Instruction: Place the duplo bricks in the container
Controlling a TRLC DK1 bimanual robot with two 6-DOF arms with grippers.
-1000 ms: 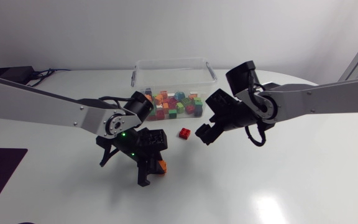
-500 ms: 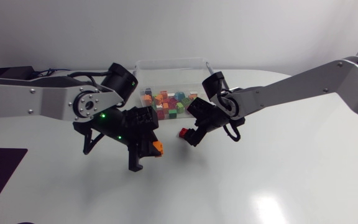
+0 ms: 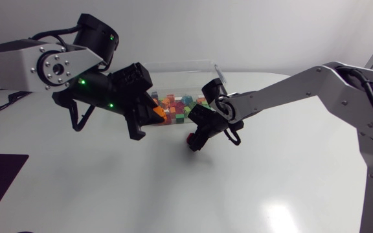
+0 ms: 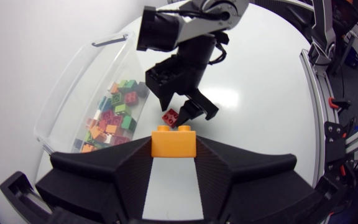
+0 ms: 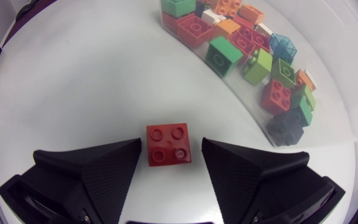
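Right, the left tool (image 4: pixel 173 152) is clamped on an orange brick (image 4: pixel 173 138), held in the air just short of the container's (image 3: pixel 180 63) near wall. The right tool (image 5: pixel 170 152) is low over the worktop (image 3: pixel 271 188), its fingers spread narrowly to either side of a red brick (image 5: pixel 168 145) with a sliver of gap on each side, so it grips nothing yet.

The two arms are close together in front of the container, and I'd worry about a knock if both head for it at once. Let go too early, and the orange brick would land outside the wall.

The orange brick's long axis runs from finger to finger, studs facing away from the wrist. The red one is square with no real long axis; it lies flat, studs up, lined up with the fingers, so a squeeze should close on it evenly.
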